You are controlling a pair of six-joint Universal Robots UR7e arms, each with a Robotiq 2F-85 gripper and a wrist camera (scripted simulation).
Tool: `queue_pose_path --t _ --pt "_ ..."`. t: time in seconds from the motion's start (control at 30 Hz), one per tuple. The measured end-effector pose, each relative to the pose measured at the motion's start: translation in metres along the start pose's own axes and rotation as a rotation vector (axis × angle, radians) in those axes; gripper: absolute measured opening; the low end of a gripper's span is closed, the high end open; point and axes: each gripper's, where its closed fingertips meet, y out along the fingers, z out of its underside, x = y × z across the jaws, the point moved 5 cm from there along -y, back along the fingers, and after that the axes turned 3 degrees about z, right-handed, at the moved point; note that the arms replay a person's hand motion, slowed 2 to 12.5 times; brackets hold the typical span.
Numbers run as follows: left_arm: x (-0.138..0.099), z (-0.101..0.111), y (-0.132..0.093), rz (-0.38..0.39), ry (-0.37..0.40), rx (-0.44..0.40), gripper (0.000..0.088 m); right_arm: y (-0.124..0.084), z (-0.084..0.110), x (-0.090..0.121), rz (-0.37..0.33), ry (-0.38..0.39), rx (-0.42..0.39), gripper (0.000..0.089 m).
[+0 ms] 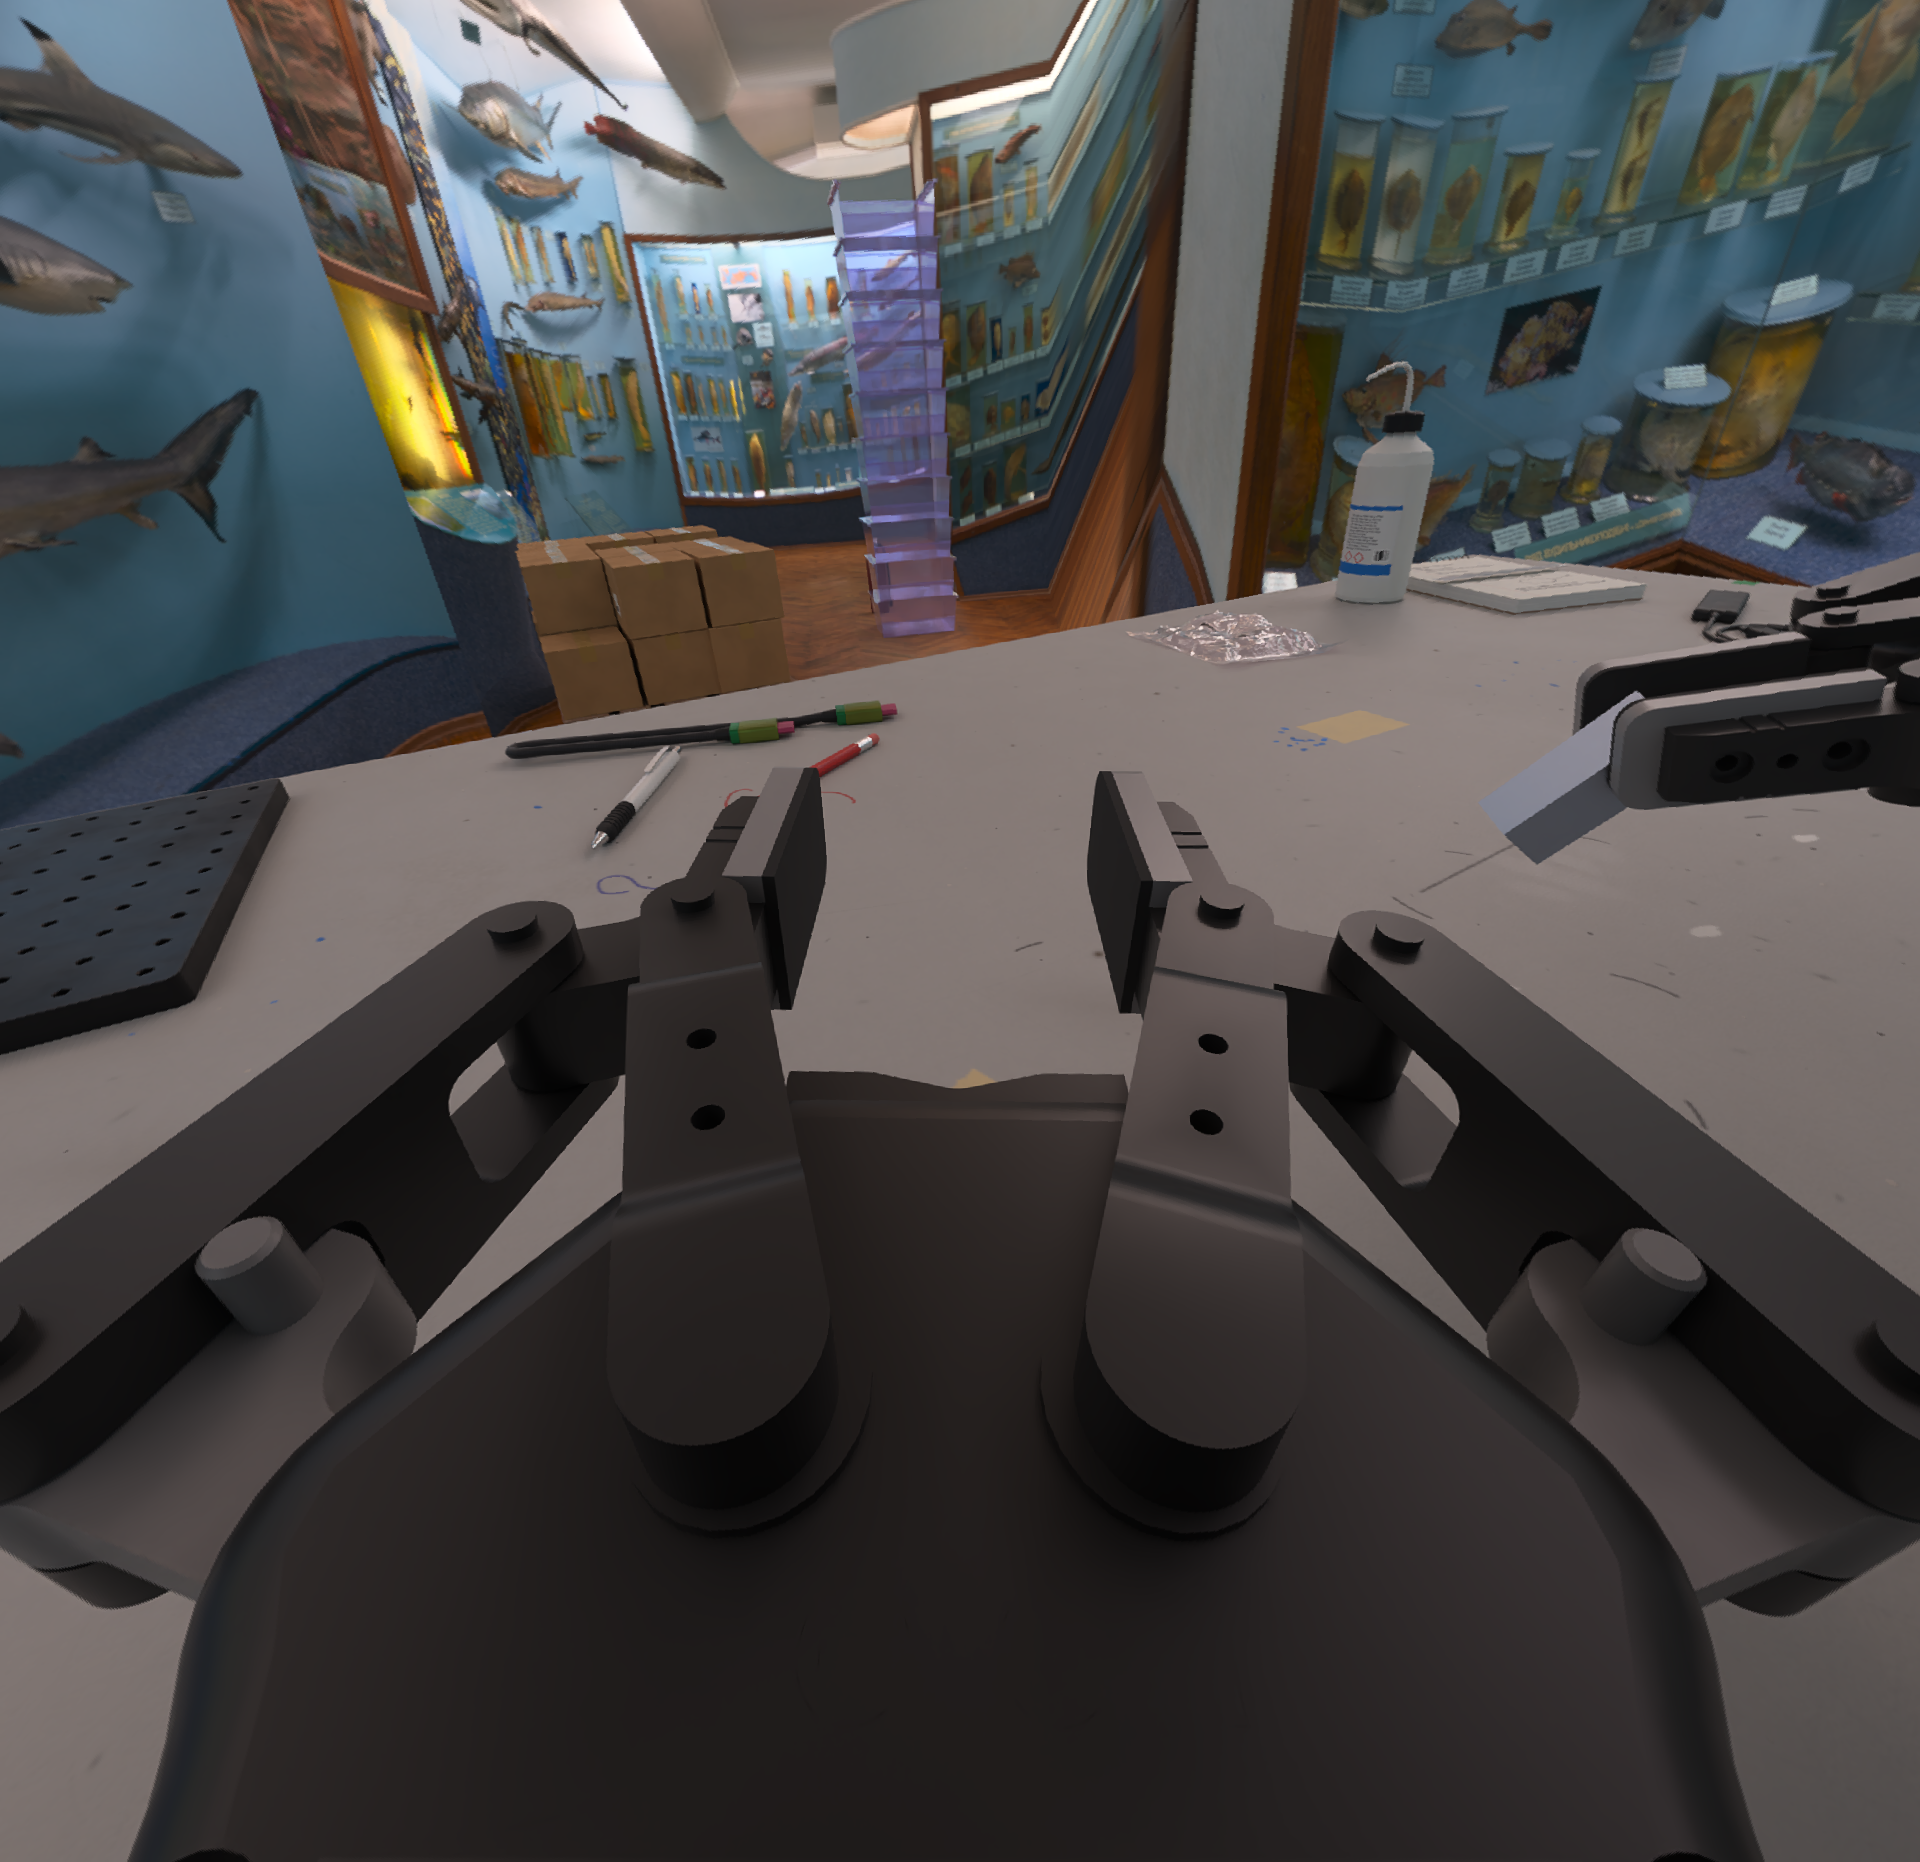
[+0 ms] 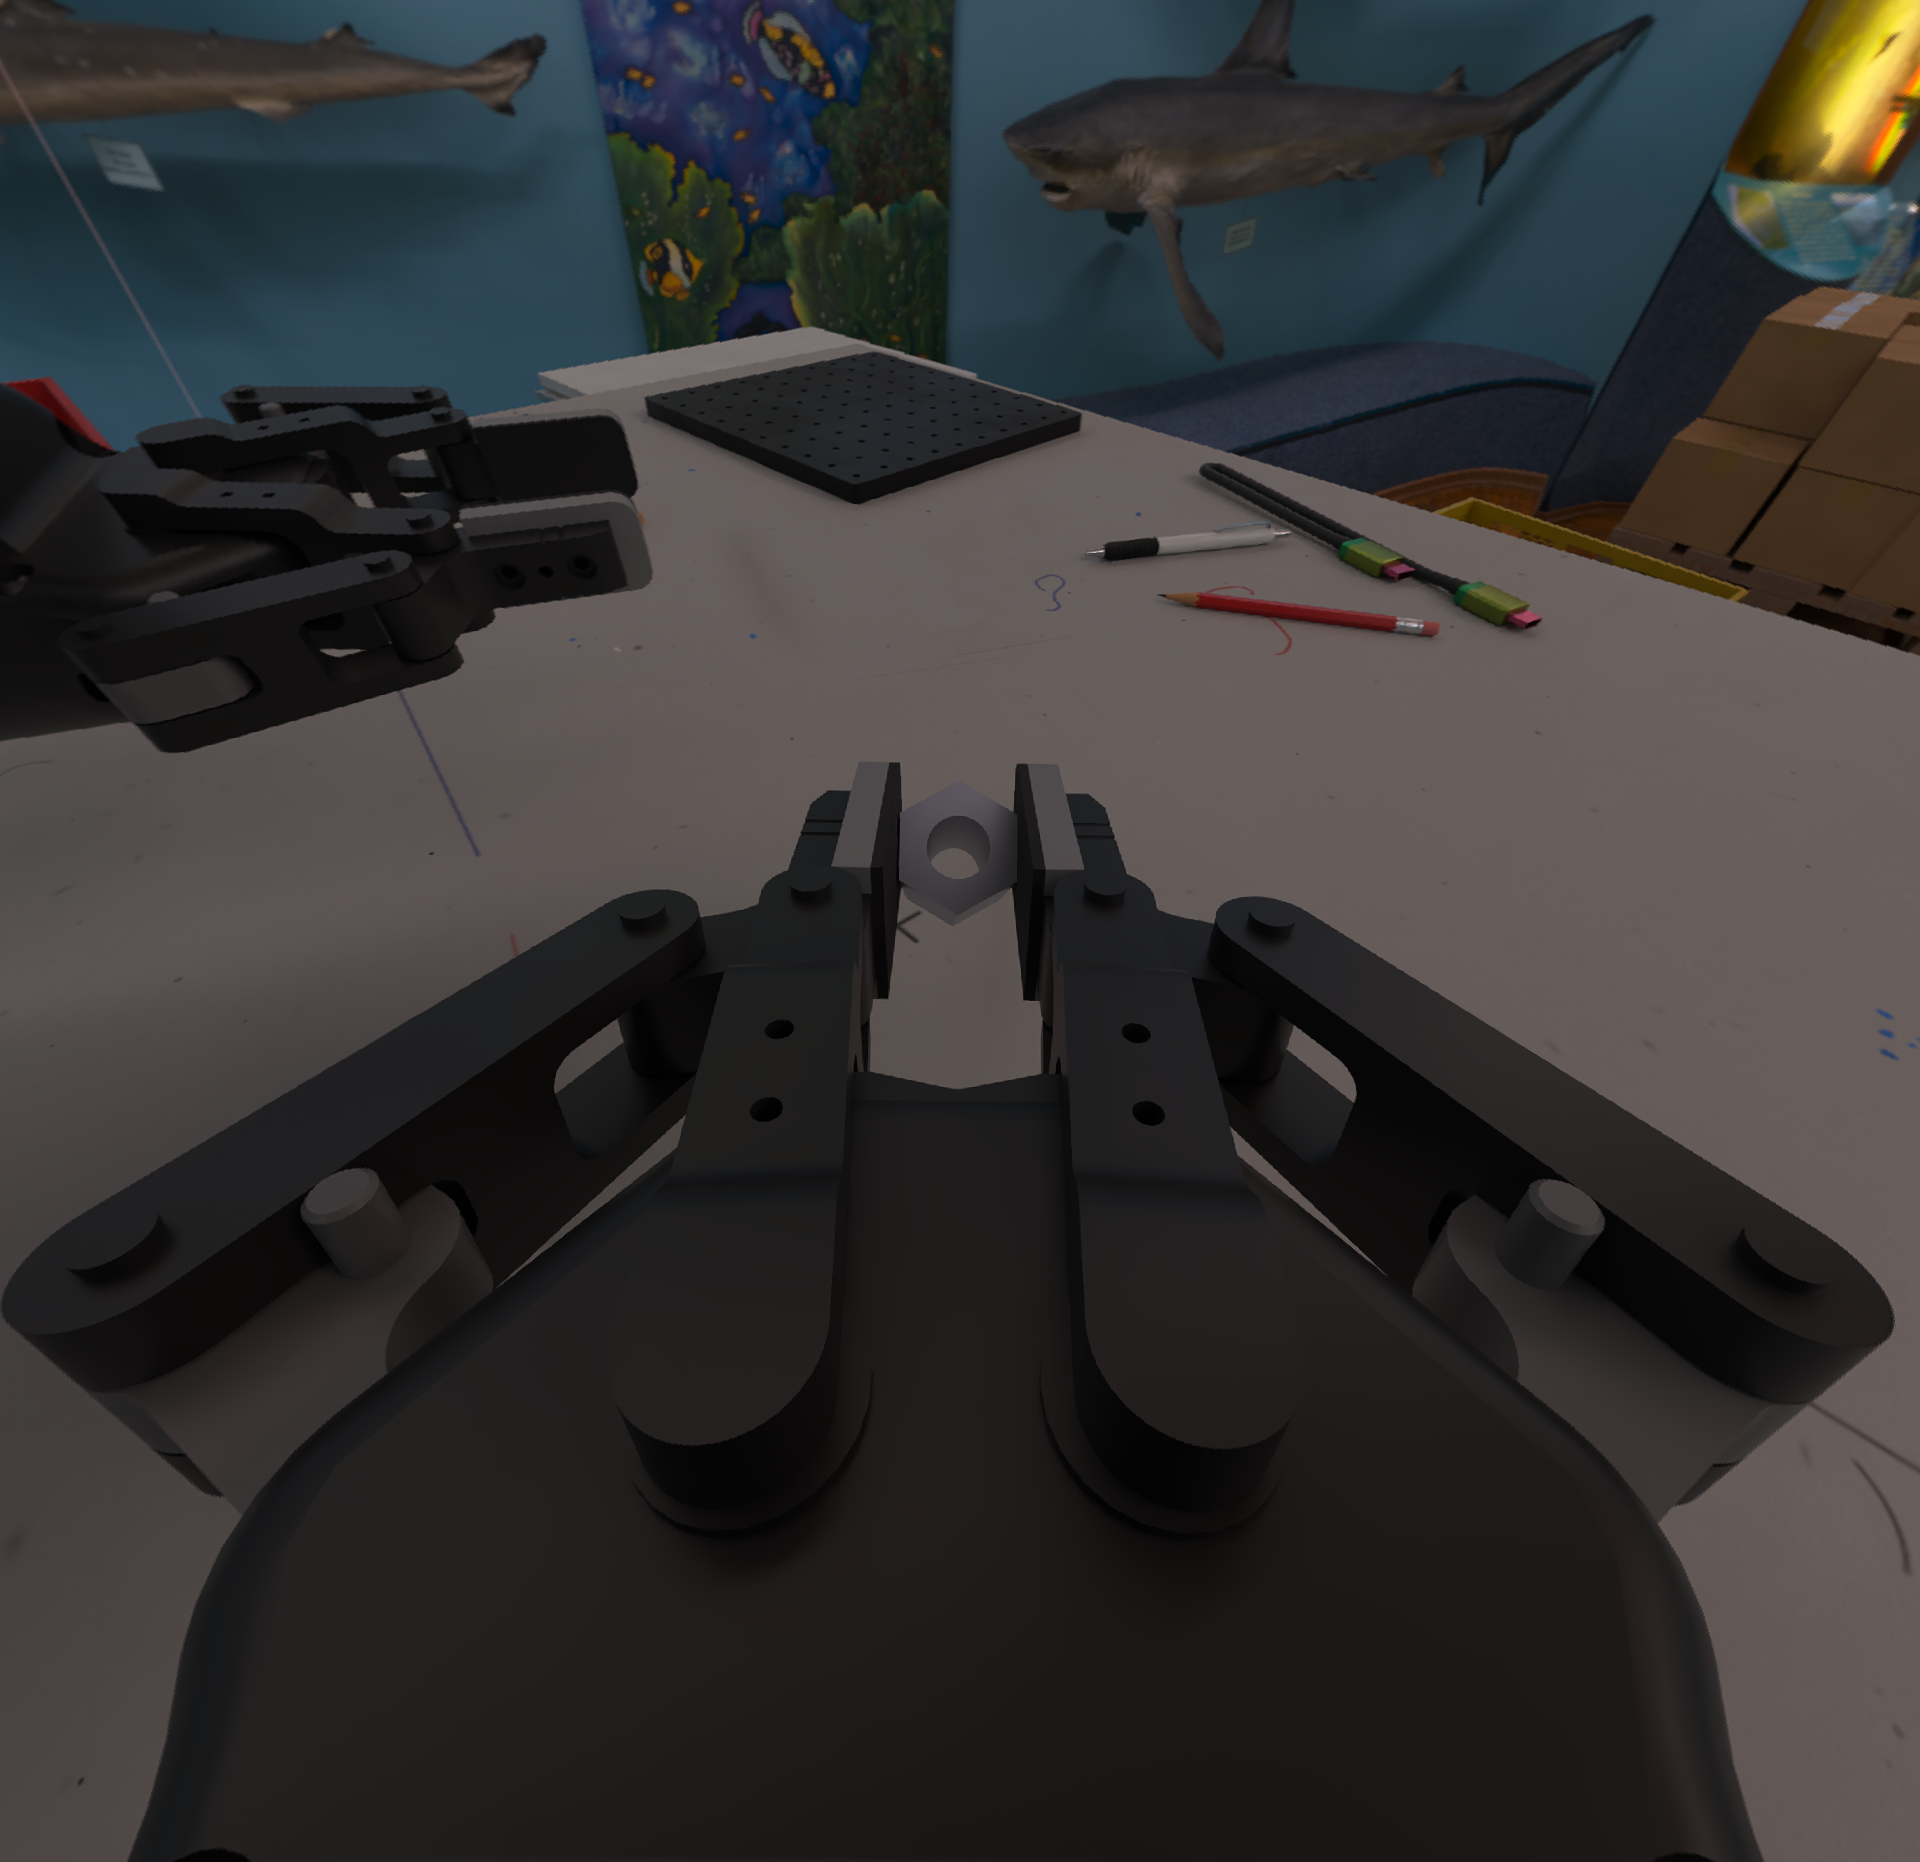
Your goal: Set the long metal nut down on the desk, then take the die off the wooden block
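Currently the right hand (image 2: 956, 856) pinches the long metal nut (image 2: 954, 854), a pale grey hexagonal piece with a round bore, above the desk (image 2: 935, 669). Left hand (image 1: 956, 877) is spread, holding nothing.

Grey hex long metal nut (image 2: 954, 854) gripped, above desk (image 2: 1351, 877).

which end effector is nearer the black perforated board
Left. The left end effector, open, hovers just right of the black perforated board; the right end effector, holding the long metal nut, is farther off.
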Motion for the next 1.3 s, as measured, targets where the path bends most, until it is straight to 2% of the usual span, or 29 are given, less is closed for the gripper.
queue_pose_path --t 0.33,0.83,1.3 --pt "0.002 -0.002 -0.003 -0.039 -0.001 -0.015 0.0446 -0.003 0.003 -0.005 0.087 0.048 -0.017 0.0194" --pt "0.002 0.001 -0.002 -0.027 -0.031 -0.005 0.0454 -0.012 -0.001 -0.019 0.204 0.059 -0.026 0.0194" --pt "0.001 0.001 -0.002 -0.010 -0.042 -0.008 0.0455 -0.039 -0.022 -0.056 0.360 0.017 -0.047 0.0194"
